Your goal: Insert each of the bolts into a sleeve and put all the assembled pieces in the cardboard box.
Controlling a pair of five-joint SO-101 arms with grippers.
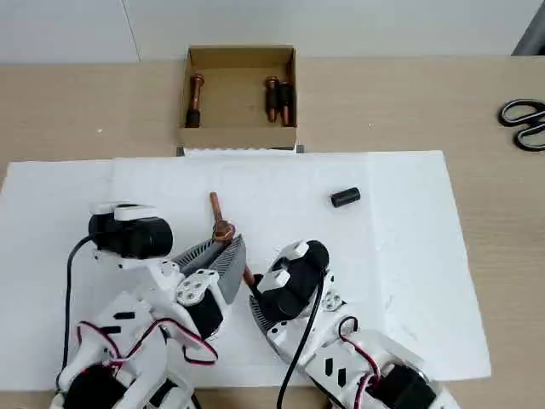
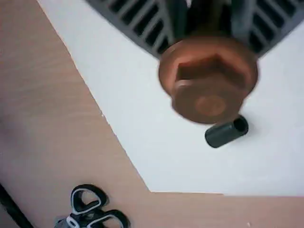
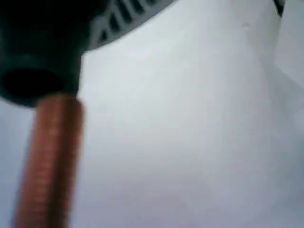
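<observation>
My left gripper (image 1: 228,249) is shut on a copper bolt (image 2: 209,80), whose hex head (image 1: 223,230) stands just past the ribbed fingers (image 2: 133,19). Beyond the head a copper shaft (image 1: 215,206) points toward the cardboard box (image 1: 241,136). Close to its right, my right gripper (image 1: 257,294) is shut on a black sleeve (image 3: 33,71). A threaded copper shaft (image 3: 52,156) sits at the sleeve's rim, not in its mouth, and shows between the two grippers (image 1: 248,276). A loose black sleeve (image 1: 345,198) (image 2: 226,132) lies on the white sheet (image 1: 409,256). Assembled pieces (image 1: 195,100) (image 1: 278,100) lie in the box.
Scissors (image 1: 524,123) (image 2: 92,211) lie on the bare wooden table at the far right. The white sheet covers the middle of the table, and the box stands just past its far edge. Both arm bases crowd the near edge.
</observation>
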